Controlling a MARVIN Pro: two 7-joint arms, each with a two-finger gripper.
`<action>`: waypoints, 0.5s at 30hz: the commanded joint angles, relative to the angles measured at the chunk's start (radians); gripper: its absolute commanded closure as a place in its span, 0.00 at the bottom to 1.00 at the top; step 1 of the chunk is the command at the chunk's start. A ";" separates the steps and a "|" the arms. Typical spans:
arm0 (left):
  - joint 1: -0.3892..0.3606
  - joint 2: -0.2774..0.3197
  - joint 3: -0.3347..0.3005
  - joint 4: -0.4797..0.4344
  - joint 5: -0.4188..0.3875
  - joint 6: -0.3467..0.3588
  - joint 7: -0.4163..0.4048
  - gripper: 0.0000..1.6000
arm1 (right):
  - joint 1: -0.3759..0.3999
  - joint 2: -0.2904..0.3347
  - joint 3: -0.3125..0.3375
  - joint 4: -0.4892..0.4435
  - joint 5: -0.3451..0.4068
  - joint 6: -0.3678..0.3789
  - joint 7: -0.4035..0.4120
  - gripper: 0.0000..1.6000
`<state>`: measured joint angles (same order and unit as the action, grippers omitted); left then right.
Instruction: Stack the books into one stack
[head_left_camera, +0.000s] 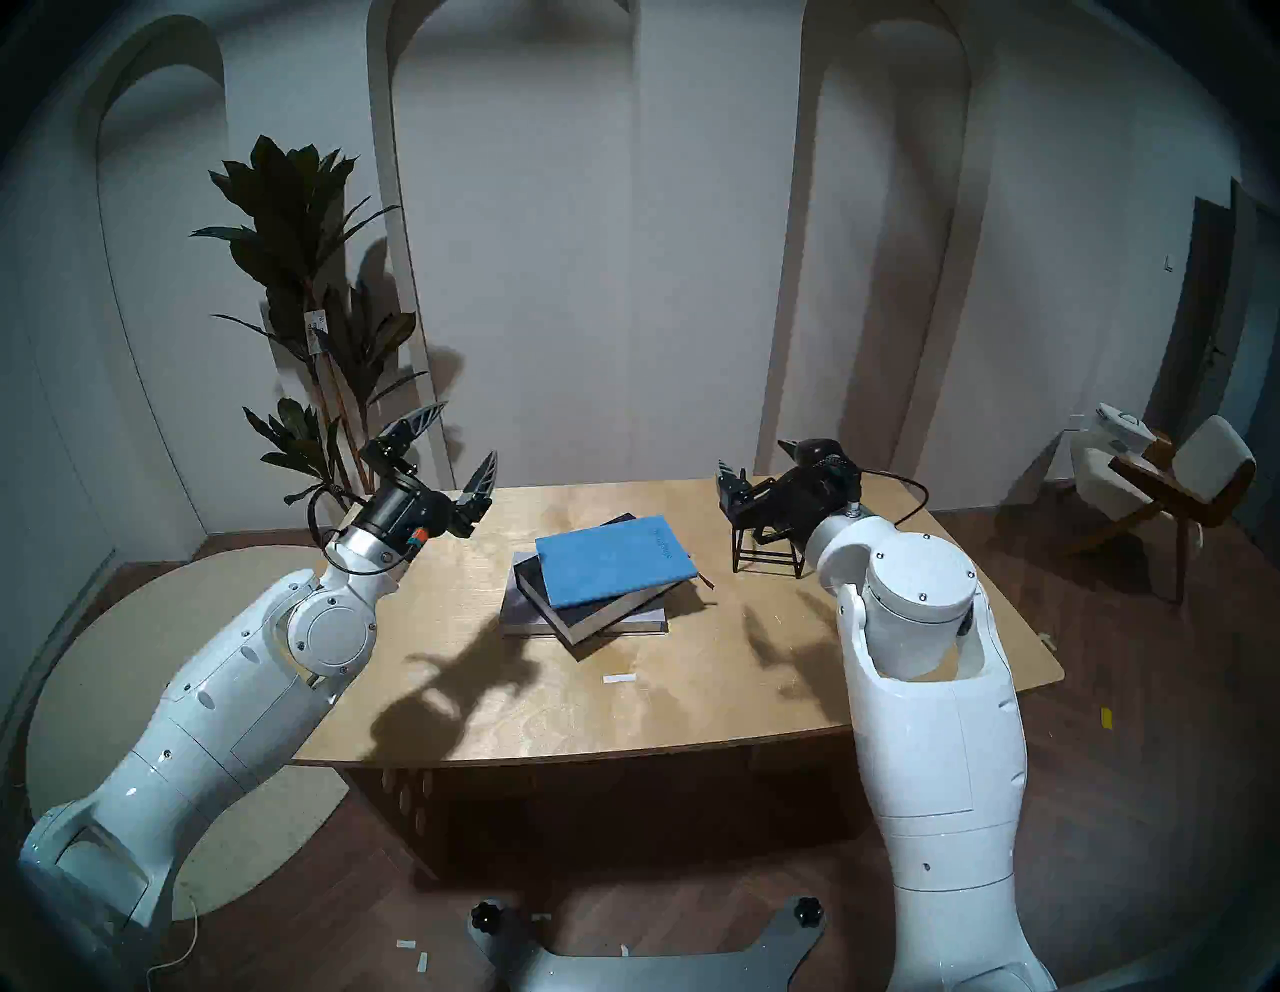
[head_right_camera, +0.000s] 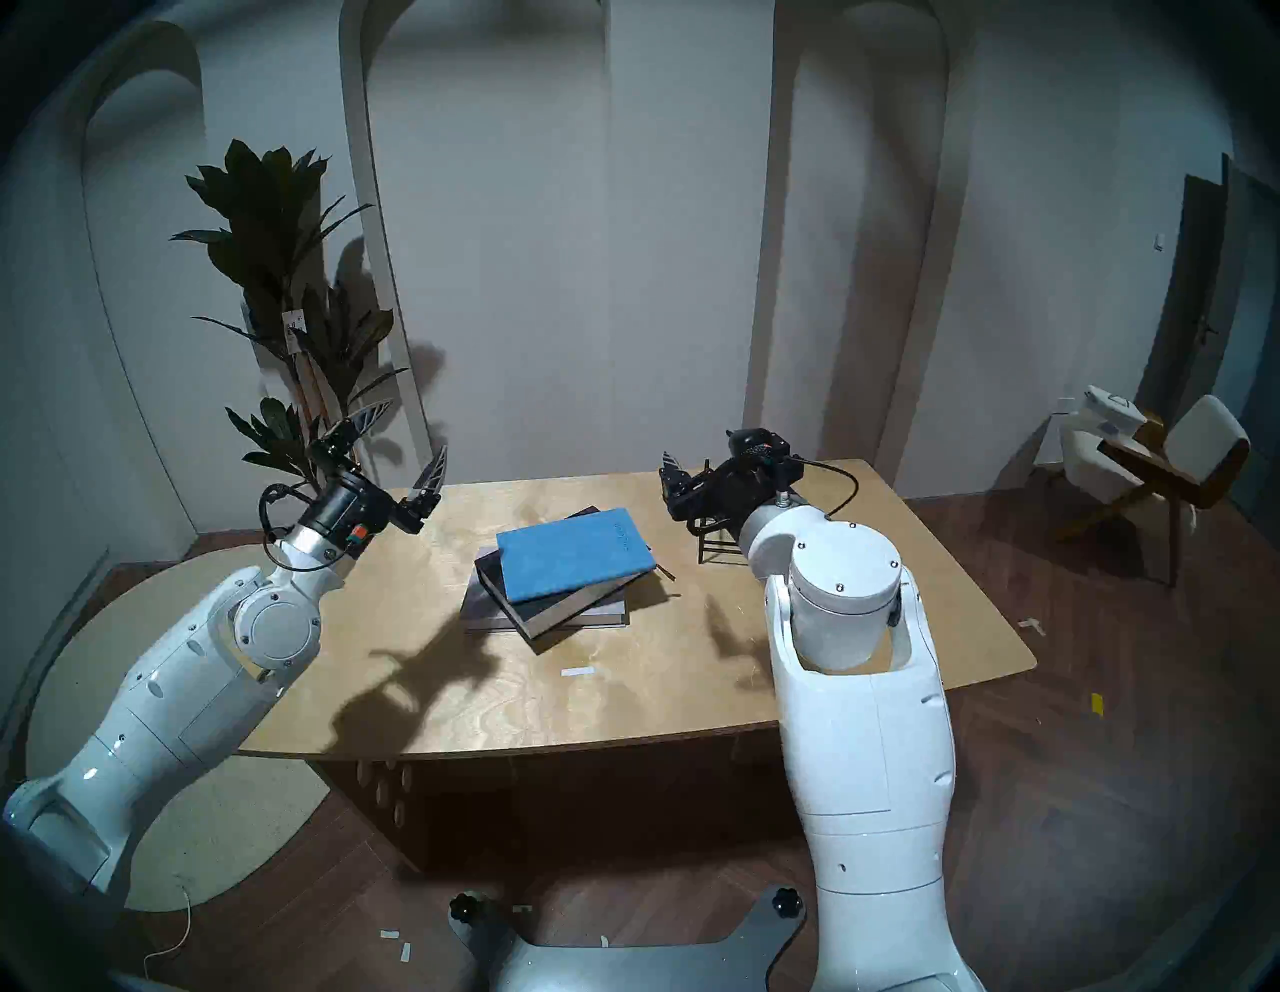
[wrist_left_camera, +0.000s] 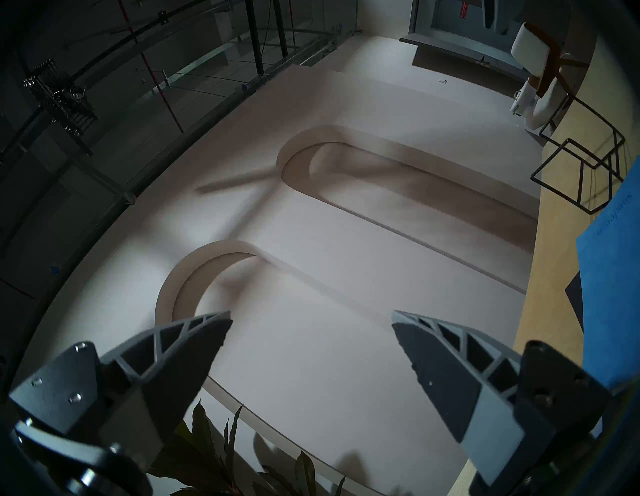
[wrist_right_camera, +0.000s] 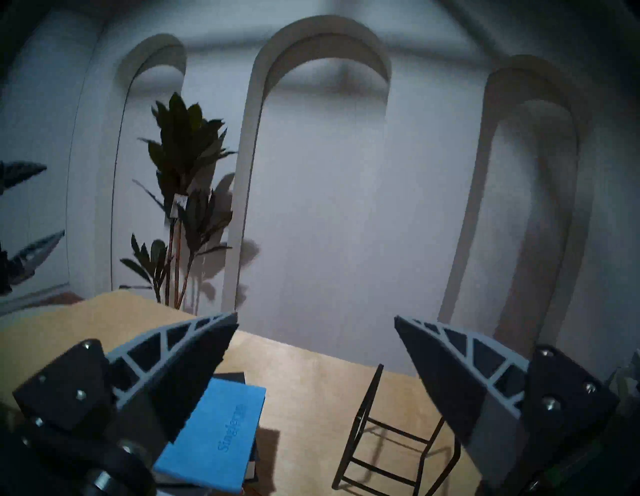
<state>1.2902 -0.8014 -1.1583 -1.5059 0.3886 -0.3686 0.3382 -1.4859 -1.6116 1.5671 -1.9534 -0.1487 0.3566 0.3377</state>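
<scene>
- Three books sit stacked, skewed; black book overhangs, so a nudge could topple them.
- Left gripper and right gripper: both spread, empty.
- Right gripper hovers above rack; dropping could snag it.

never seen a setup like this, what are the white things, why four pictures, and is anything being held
The white shapes are a robot's two arms. Each ends in a gripper with two dark fingers: the left gripper and the right gripper.

The two wide pictures come from a pair of cameras on the robot's head, so they look nearly alike. The other two come from a camera on each wrist, looking out between that arm's own fingers; the left wrist view is turned on its side.

On the wooden table lies a stack of three books: a pale grey-lavender book lowest, a thick black book on it, and a blue notebook on top, each skewed. Beside them stands a black wire rack.

Nothing is held: both grippers are open and empty, above the table.
</scene>
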 joint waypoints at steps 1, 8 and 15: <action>-0.019 -0.002 -0.010 -0.014 -0.001 0.000 0.005 0.00 | -0.075 0.004 0.060 -0.036 0.093 -0.079 -0.108 0.00; -0.019 -0.002 -0.010 -0.015 0.000 0.002 0.005 0.00 | -0.098 0.002 0.076 -0.005 0.216 -0.072 -0.242 0.00; -0.019 -0.002 -0.010 -0.015 0.000 0.003 0.005 0.00 | -0.106 0.002 0.043 -0.007 0.248 -0.094 -0.344 0.00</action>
<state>1.2901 -0.8013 -1.1583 -1.5064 0.3886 -0.3682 0.3386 -1.5863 -1.6048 1.6355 -1.9406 0.0670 0.2955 0.0691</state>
